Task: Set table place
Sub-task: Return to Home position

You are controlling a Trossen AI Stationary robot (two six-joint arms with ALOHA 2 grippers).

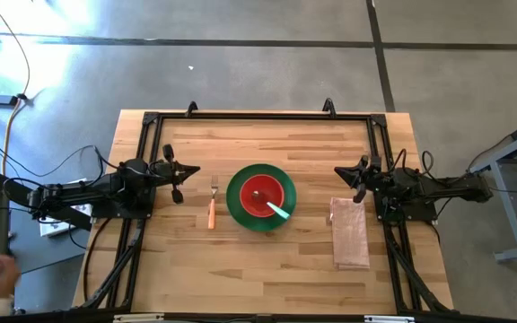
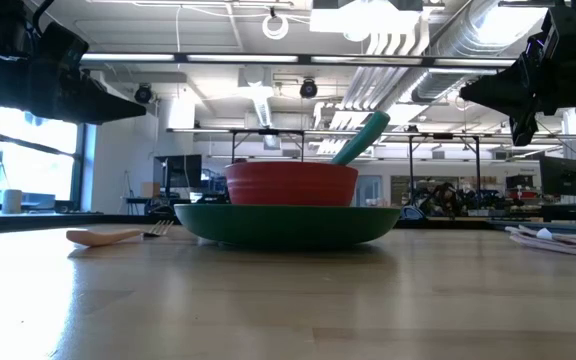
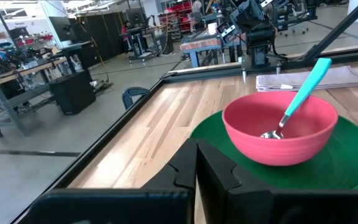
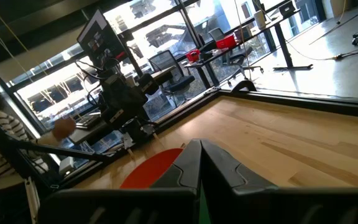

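Left tool (image 3: 196,150) and right tool (image 4: 201,149) both pressed together, empty, parked at opposite counter (image 1: 276,274) edges, probably to leave the setting unobstructed; plate (image 1: 238,211) carrying bowl (image 1: 253,199) and spoon (image 1: 279,212) lies between them; fork (image 1: 212,208) nearer left tool, napkin (image 1: 350,235) just beside right tool.

The napkin (image 2: 558,238) runs off the low view's edge, where the bowl (image 2: 291,184) hides the spoon's (image 2: 361,138) lower end. In its wrist view the right hand (image 4: 200,149) covers most of the bowl.

Red bowl (image 1: 252,198) holding a spoon (image 1: 279,211) sits on green plate (image 1: 235,208)
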